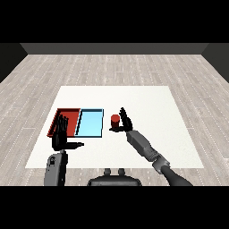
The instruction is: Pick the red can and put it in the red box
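The red can (115, 120) stands upright on the white table, just right of the light blue tray (90, 123). My right hand (124, 120) is at the can's right side, its fingers straight and raised and the thumb reaching under the can's near side, not curled round it. The red tray (61, 116) lies at the left, next to the blue one. Raised over the red tray's near left corner, my left hand (61, 133) is open with fingers upright and thumb pointing right, and it hides part of that tray.
The white table (147, 107) spreads wide to the right and behind the trays. Grey wood floor surrounds it. Both forearms come in from the lower corners.
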You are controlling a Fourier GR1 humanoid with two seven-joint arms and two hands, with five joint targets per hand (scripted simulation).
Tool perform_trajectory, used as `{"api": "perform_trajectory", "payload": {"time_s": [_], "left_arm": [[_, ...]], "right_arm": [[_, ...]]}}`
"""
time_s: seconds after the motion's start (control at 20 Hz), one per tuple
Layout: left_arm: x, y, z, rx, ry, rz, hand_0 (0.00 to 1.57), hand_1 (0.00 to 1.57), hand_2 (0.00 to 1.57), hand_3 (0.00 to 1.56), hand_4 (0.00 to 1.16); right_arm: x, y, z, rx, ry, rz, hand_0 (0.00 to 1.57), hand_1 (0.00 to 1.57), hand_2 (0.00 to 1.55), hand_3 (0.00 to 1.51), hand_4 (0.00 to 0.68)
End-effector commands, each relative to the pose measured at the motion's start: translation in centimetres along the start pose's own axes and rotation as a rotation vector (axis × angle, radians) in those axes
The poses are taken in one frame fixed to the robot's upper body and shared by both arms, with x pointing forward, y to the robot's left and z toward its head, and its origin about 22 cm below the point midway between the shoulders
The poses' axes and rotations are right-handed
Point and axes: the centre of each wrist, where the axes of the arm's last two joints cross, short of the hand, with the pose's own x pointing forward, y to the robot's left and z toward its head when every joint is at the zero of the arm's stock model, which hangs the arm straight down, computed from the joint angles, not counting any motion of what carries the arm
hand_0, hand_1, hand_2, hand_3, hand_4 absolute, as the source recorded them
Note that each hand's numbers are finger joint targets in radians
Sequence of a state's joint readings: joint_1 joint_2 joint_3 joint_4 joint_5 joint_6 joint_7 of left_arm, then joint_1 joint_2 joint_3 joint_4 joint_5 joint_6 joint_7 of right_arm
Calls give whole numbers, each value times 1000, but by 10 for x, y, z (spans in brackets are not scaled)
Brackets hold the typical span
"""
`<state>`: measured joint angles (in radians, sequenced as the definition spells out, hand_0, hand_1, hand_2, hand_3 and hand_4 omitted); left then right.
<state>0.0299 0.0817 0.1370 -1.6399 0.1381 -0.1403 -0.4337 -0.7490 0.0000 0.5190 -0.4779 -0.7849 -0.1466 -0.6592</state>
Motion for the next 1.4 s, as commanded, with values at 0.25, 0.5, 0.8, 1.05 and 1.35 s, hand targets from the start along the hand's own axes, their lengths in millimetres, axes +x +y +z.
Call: {"api": "perform_trajectory", "payload": {"time_s": [0.25,0.5,0.8,1.05,1.35], "left_arm": [[-8,4,14,15,-9,-13,0,0,0,0,0],[-19,-24,-5,12,-5,-17,0,0,0,0,0],[-16,10,10,20,-1,-15,0,0,0,0,0],[-12,0,13,24,-18,-5,0,0,0,0,0],[-12,-4,3,14,-10,-7,0,0,0,0,0]], "right_arm": [[7,20,-5,3,2,-2,0,0,0,0,0],[10,11,-18,24,41,13,0,0,0,0,0],[13,24,-20,10,66,14,0,0,0,0,0],[14,24,-21,-164,133,191,1468,1468,1448,1372,508],[9,26,-17,-227,215,345,1434,1434,1449,1406,528]]}}
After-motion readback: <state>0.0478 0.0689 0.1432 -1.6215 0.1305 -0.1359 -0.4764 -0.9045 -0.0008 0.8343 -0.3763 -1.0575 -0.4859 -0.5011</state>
